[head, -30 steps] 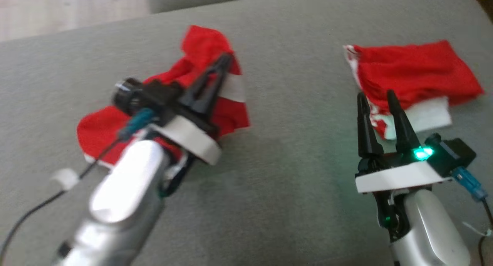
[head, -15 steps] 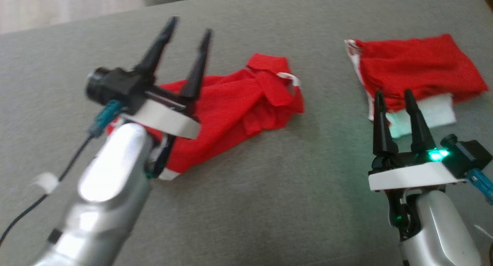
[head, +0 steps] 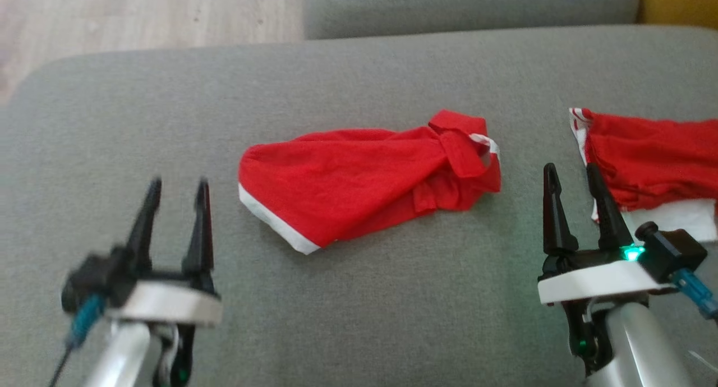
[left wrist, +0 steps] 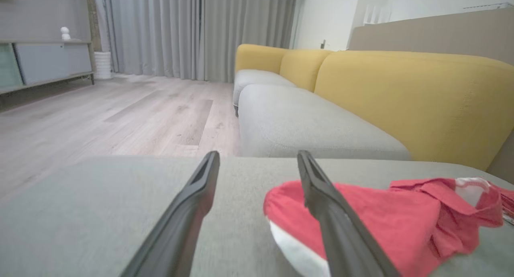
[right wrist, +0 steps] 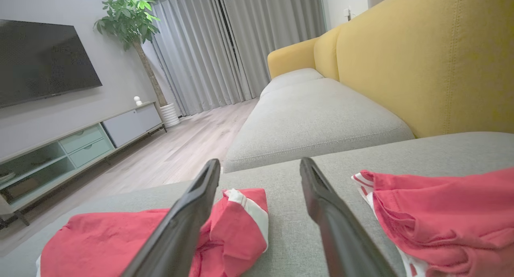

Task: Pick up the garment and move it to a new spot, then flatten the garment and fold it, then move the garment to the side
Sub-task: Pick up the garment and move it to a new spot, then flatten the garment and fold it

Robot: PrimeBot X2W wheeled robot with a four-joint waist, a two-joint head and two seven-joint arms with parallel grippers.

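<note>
Right, status: the garment (head: 364,190) lies mid-cushion (head: 168,112), free of both pincers. Our left pincer (head: 178,184) hangs open and empty, apart from the white-trimmed hem. Our right pincer (head: 570,171) is open and empty too, just beside the collar end. We judge the move to a new spot done. The garment is bunched and its collar is flipped over, so flattening and folding are left. A second red garment (head: 656,157) sits at the right and looks folded; we should keep clear of it when spreading.

Left claw (head: 179,183) blurred; side garment (head: 650,157) cropped rightward.
</note>
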